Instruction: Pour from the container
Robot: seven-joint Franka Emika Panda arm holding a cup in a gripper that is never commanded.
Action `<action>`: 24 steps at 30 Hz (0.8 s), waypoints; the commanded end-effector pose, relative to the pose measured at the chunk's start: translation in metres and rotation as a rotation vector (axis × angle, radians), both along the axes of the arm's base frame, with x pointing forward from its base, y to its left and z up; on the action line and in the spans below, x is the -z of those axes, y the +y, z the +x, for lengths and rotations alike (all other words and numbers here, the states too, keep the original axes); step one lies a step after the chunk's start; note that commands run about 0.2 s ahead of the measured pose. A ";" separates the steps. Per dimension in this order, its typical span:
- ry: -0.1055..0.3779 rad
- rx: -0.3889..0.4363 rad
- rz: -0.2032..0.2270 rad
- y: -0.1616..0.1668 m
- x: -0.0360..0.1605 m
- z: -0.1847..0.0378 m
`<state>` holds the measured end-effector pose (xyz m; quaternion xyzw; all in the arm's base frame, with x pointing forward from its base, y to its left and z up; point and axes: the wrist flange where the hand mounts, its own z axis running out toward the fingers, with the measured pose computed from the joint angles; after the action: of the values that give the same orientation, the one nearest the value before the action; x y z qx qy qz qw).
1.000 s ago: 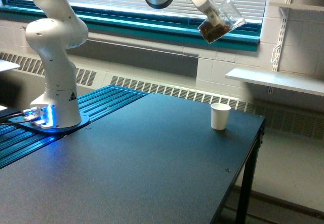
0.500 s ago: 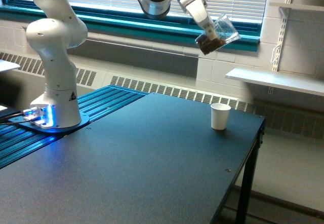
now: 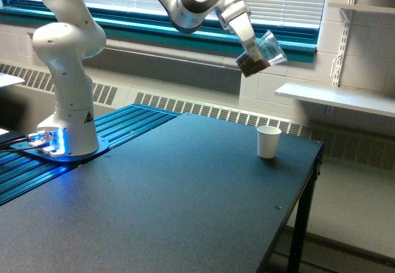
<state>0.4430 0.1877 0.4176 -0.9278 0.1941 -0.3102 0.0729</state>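
Note:
The container is a small clear cup with brown granular stuff at its bottom. It hangs tilted high in the air, its mouth pointing up and to the exterior view's right. My gripper is shut on the container, coming in from the upper left. A white paper cup stands upright on the dark table, near the far right corner, well below the container and slightly to its right. Nothing is falling from the container.
The arm's white base stands at the left on blue ridged rails. The table's right edge drops off to the floor. A white wall shelf sits at the right behind the table, below a window with blinds.
The gripper and container have come lower and slightly left over the last second. The container keeps a similar tilt. The white cup has not moved.

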 end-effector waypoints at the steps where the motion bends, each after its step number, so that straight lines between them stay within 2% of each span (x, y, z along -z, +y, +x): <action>1: 0.021 -0.010 0.022 0.017 0.017 -0.007; 8: 0.065 -0.020 0.023 0.022 0.041 -0.012; 24: 0.151 -0.053 -0.014 0.029 0.083 -0.015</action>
<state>0.4273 0.2112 0.3380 -0.9525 0.1779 -0.2401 0.0583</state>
